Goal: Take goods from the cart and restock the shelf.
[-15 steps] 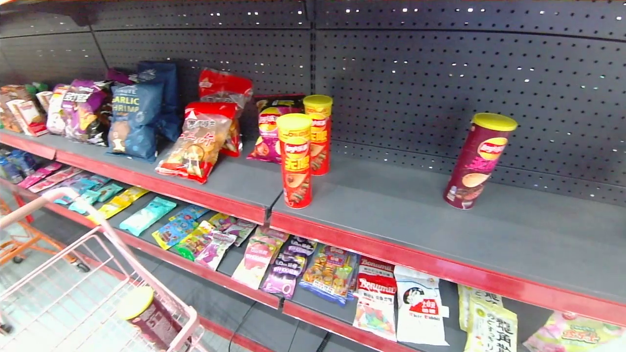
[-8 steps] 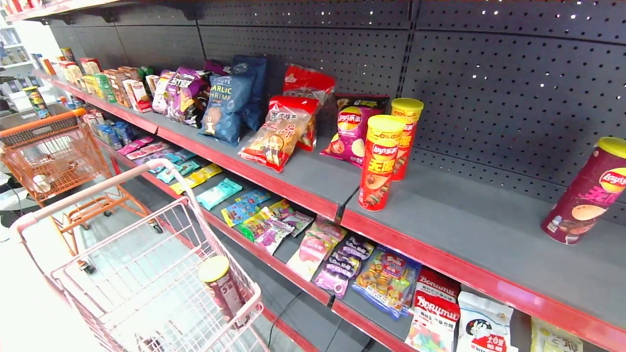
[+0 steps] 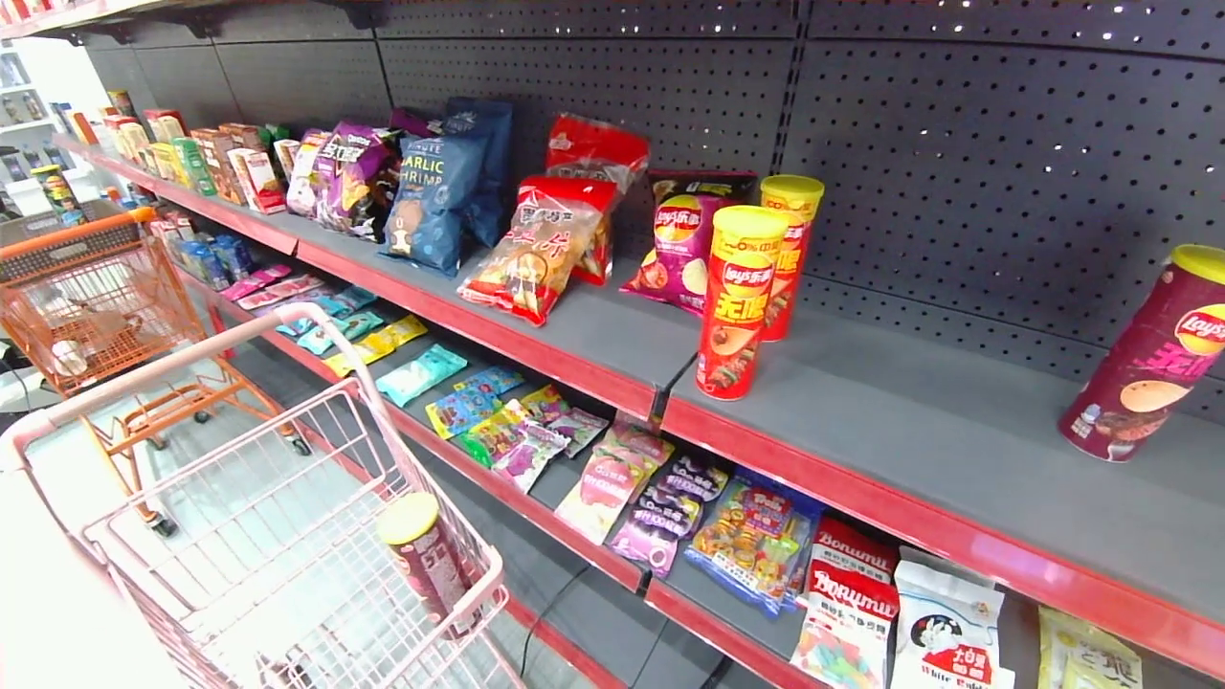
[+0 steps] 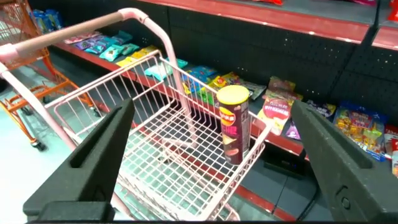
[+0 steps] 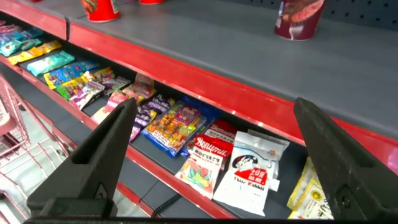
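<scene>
The left end effector (image 4: 211,109) and right end effector (image 5: 214,106) are wide open, empty; a maroon yellow-lidded chip can (image 4: 234,124) stands in the pink wire cart (image 4: 74,32).

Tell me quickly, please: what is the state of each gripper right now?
Left gripper: open, holding nothing.
Right gripper: open, holding nothing.

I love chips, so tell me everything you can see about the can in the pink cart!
The chip can is a tall round tube, dark red with printed pictures, closed by a yellow lid. It stands about upright on the wire floor of the pink cart, tucked into the corner nearest the shelf, against the wire walls. Nothing else touches it.
</scene>
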